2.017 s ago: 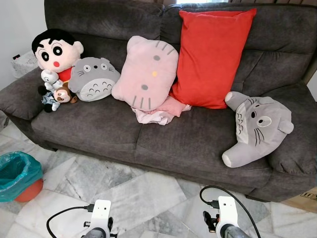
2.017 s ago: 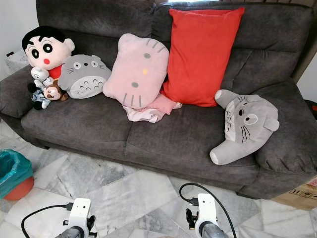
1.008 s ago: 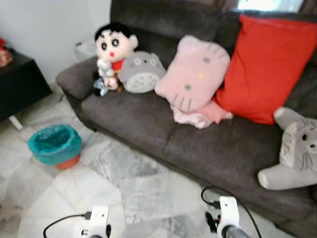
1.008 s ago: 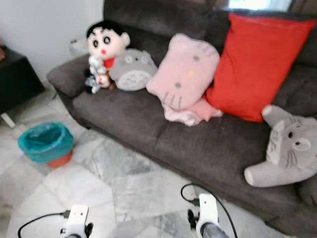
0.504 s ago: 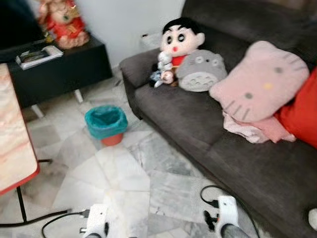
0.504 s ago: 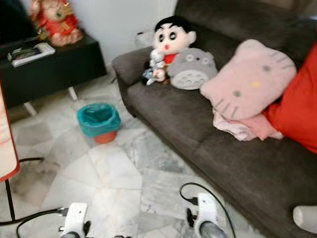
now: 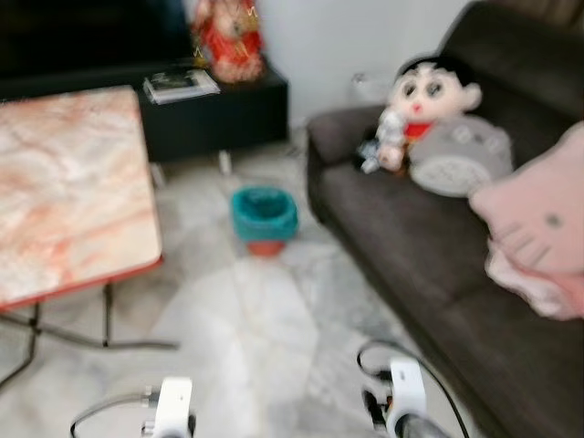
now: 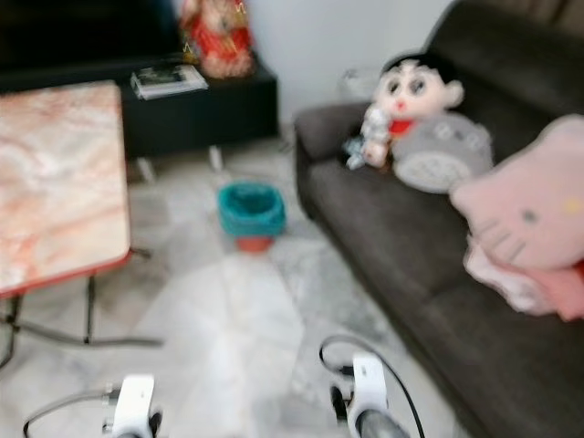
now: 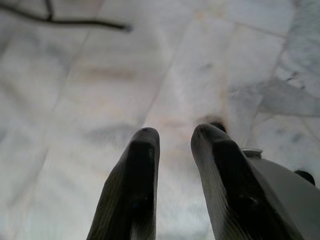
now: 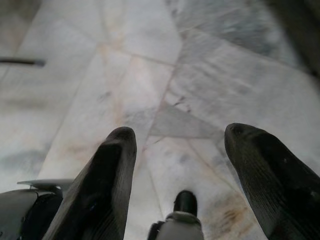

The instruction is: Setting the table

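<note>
Beside a dark sofa (image 7: 429, 265), a marble-topped folding desk (image 7: 64, 182) stands bare; no tableware visible, so handling cannot be judged. Both arms hang over the floor (image 7: 255, 338): left end effector (image 9: 172, 145) slightly parted, right end effector (image 10: 180, 142) wide apart, both empty.

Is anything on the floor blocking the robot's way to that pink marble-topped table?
Nothing visible does. Pale marble floor lies between the robot and the pink marble-topped table. The teal-lined waste bin stands off to the side, nearer the dark grey sofa.
</note>
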`<state>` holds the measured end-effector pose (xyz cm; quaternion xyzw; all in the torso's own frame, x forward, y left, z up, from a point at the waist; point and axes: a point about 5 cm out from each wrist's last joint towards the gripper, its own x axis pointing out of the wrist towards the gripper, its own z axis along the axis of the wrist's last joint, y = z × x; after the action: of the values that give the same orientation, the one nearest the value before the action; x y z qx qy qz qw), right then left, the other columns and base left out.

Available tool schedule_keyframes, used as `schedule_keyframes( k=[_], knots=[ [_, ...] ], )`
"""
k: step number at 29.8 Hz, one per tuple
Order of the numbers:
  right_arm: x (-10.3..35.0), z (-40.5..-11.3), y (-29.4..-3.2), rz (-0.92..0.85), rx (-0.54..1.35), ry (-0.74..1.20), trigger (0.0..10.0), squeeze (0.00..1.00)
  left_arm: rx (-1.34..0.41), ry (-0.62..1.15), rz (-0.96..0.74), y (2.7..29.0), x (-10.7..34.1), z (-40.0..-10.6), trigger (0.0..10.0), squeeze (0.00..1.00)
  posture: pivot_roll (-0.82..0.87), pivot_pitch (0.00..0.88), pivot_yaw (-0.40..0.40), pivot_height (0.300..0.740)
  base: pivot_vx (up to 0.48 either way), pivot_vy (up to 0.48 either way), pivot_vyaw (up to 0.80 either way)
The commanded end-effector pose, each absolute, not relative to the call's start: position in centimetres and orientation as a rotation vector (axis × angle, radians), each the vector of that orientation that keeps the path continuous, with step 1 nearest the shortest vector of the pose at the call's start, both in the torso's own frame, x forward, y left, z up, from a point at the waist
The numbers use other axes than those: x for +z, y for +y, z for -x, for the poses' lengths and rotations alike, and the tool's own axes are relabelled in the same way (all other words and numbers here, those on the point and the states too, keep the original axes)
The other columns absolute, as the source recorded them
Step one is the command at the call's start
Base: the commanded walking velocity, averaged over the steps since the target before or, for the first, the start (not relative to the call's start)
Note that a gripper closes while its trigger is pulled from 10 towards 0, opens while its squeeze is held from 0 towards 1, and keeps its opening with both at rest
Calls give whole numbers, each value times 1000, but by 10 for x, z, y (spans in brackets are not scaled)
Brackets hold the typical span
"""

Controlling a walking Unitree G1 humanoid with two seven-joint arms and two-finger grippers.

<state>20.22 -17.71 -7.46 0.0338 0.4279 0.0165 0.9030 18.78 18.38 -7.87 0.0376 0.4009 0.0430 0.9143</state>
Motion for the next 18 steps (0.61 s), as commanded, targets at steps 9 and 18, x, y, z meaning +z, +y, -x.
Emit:
schedule_keyframes(
  k=[9, 18],
  knots=[
    [-76, -201, -177, -73, 40, 895, 10000, 0, 122, 844, -56, 187, -81, -184, 10000, 0, 3, 62, -11, 740, 0, 0, 709],
    [-76, -201, -175, -109, 33, 896, 10000, 0, 142, 859, -37, 188, -82, -182, 10000, 0, 4, 67, -14, 740, 0, 0, 110]
  ],
)
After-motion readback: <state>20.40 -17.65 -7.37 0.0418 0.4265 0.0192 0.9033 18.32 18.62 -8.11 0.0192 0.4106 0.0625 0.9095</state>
